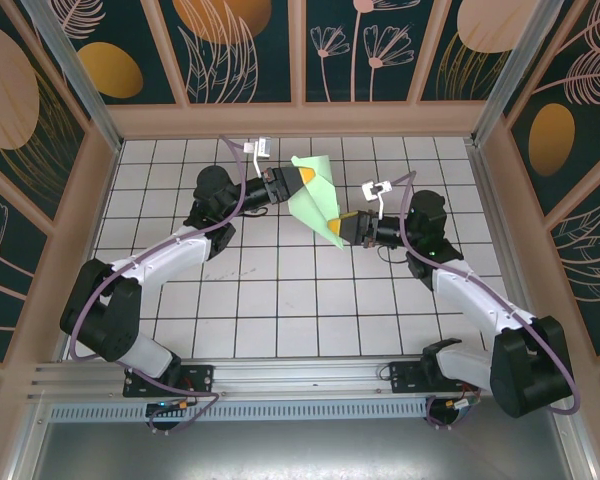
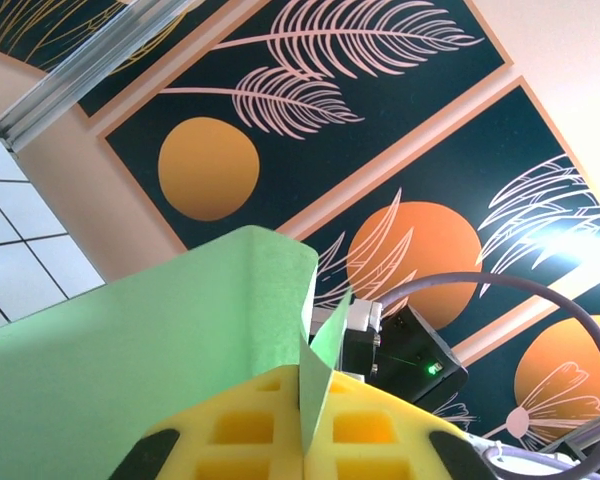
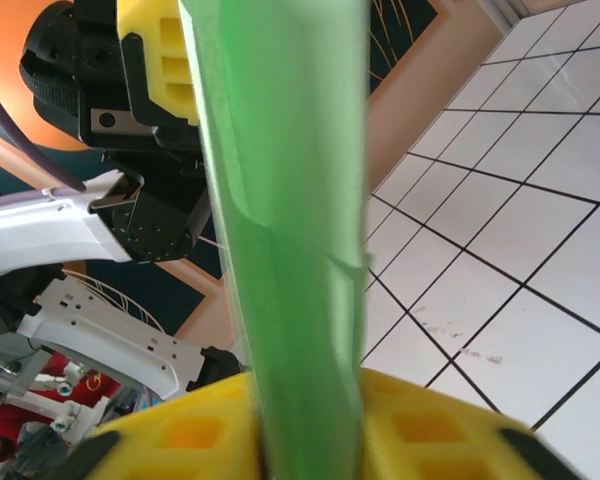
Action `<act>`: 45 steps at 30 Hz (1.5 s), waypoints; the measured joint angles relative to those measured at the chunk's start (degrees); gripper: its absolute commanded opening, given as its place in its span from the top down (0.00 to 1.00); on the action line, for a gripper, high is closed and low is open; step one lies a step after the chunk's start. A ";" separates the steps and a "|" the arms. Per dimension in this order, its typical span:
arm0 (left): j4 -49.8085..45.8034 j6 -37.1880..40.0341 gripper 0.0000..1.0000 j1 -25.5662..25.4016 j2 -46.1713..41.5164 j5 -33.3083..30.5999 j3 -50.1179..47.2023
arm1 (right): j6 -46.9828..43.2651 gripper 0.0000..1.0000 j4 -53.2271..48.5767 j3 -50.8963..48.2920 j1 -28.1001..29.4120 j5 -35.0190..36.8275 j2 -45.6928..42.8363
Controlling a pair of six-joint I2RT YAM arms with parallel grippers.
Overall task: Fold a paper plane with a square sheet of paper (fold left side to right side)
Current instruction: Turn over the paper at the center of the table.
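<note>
The pale-green square sheet of paper, loosely folded and creased, hangs in the air over the far middle of the tiled table (image 1: 280, 300). My left gripper (image 1: 302, 180) is shut on its wide far end, and the yellow pads (image 2: 240, 430) meet with a green flap (image 2: 130, 360) pinched in the seam. My right gripper (image 1: 342, 228) is closing on the pointed near end. In the right wrist view the green strip (image 3: 290, 200) runs up from between the pads (image 3: 180, 430) toward the left gripper's fingers (image 3: 155, 60).
White grid tiles cover the table below the paper. Patterned walls (image 1: 240, 50) with wooden trim enclose the back and both sides. The arms' bases sit on the rail (image 1: 300, 375) at the near edge. Cables (image 1: 242, 195) loop off both wrists.
</note>
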 measured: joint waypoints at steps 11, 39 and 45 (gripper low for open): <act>-25.62 17.16 0.18 1.68 -7.85 -7.06 0.07 | -12.79 0.91 -21.90 6.34 0.20 9.94 -0.02; -48.00 30.97 0.21 3.02 -38.42 -47.30 -8.66 | -25.49 0.96 -83.41 43.91 36.50 110.95 50.42; -48.17 30.95 0.22 3.02 -38.29 -47.21 -8.66 | -30.12 0.90 -82.36 43.95 38.62 107.10 54.99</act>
